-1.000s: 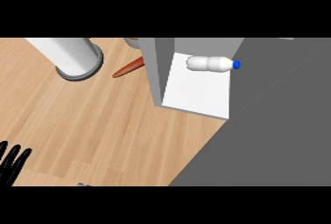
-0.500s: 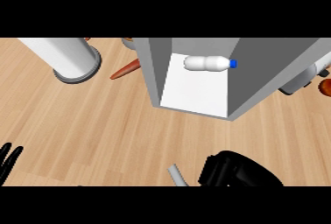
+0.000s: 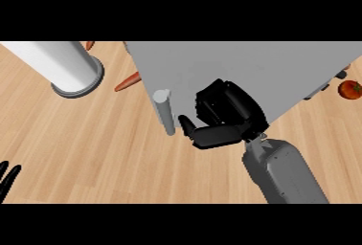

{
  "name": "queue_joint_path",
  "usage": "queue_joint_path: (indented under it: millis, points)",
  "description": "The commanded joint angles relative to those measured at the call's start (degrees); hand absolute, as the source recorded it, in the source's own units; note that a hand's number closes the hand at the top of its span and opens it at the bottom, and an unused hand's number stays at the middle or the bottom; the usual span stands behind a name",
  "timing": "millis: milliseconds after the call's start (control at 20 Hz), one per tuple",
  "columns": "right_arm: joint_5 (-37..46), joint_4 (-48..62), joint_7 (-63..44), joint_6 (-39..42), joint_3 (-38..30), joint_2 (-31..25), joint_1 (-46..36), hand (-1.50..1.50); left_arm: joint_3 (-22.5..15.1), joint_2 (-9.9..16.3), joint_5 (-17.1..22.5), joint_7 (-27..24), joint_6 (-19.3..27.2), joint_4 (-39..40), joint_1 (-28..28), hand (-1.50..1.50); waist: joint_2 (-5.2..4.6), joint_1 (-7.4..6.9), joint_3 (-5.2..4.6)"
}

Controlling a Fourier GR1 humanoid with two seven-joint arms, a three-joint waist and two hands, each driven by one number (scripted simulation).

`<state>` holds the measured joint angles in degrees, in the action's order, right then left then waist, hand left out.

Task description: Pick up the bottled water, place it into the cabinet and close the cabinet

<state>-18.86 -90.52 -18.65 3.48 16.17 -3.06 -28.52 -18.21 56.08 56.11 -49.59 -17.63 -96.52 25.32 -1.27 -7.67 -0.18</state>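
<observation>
Right forearm grey, rising from lower edge, angled up-left. Right hand black, at mid-frame, back of hand toward viewer, thumb sticking out to left. Whether fingers curled or straight: cannot tell. Left hand at lower-left edge, only fingertips showing, straight, pointing up, resting.

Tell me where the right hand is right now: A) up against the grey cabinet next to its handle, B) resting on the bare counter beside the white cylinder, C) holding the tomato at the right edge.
A: the right hand lies over the grey cabinet, just right of the cabinet's handle; the white cylinder and tomato sit well away from it.
</observation>
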Motion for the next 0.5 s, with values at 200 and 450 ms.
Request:
queue_joint_path:
  millis: [200,450]
  points:
    - [3.9,20.7,5.3,-1.9,-7.3,1.2,-15.8,1.50,1.5,-0.2,0.7,-1.5,-4.1,0.2,1.7,-1.50,-0.03,1.09,0.10]
    - [2.5,23.8,7.7,0.5,-9.4,-0.1,-16.8,1.50,1.4,-1.6,-0.1,-0.3,-2.7,-0.8,0.4,-1.50,-0.18,2.26,0.15]
